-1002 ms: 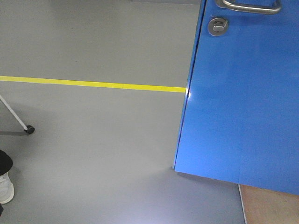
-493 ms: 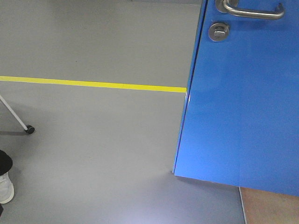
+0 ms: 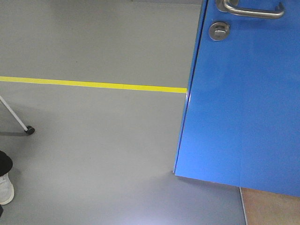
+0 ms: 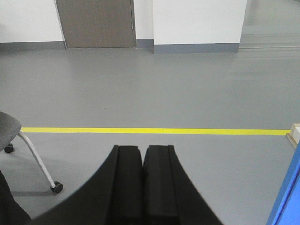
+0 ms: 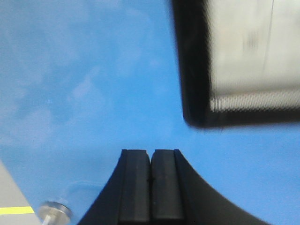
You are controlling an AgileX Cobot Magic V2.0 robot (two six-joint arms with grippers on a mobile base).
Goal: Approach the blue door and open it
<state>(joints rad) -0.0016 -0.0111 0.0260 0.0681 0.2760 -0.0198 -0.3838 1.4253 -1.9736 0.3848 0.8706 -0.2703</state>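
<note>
The blue door fills the right side of the front view, swung ajar, its free edge towards the grey floor. Its silver lever handle and round thumb-turn lock sit at the top. A sliver of the door shows at the lower right of the left wrist view. My left gripper is shut, empty, over open floor. My right gripper is shut, empty, close against the blue door, below a black-framed window. A silver knob shows at its lower left.
A yellow floor line runs across the grey floor up to the door. A chair leg with caster and a person's white shoe are at the left. A wooden floor strip lies below the door. A brown door stands far ahead.
The door handle and lock have shifted slightly down in the front view, then held still. The door itself also moved slightly; nothing else did.
</note>
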